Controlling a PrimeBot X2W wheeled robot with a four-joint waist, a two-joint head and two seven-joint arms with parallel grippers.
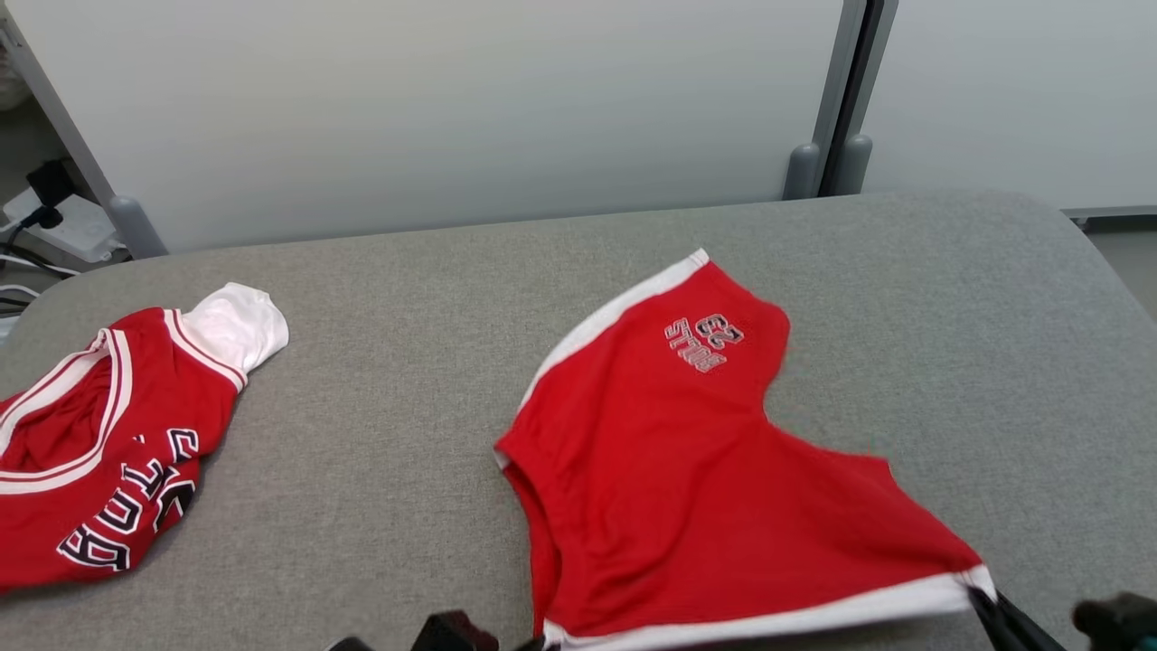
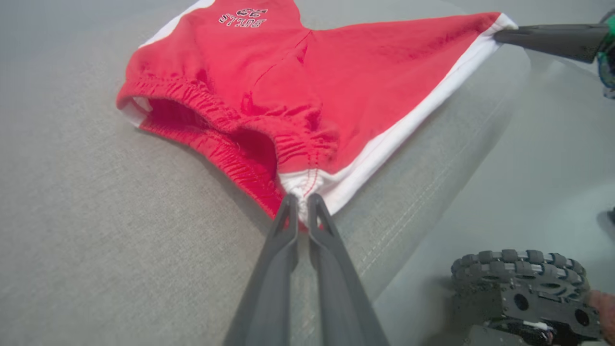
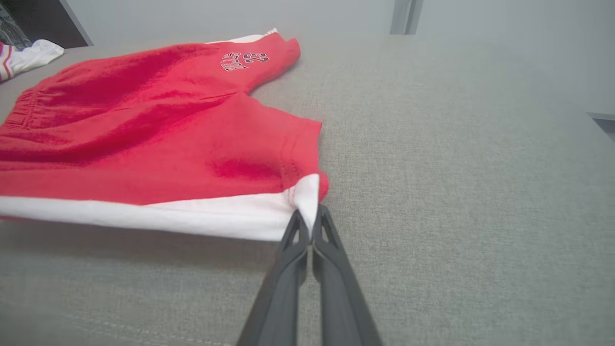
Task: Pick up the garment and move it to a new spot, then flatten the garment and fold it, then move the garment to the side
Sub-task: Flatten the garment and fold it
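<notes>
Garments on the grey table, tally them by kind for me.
Shorts: 1
Jersey: 1
Total: 2

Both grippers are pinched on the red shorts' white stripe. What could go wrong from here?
1. The right gripper holds the shorts only by the tip of a hem corner; it may slip under tension.
2. The left gripper pinches one end of the waistband, which gapes and bunches; creases may survive flattening.
3. The jersey lies on the left of the table; carrying the shorts there might drop them on it.
</notes>
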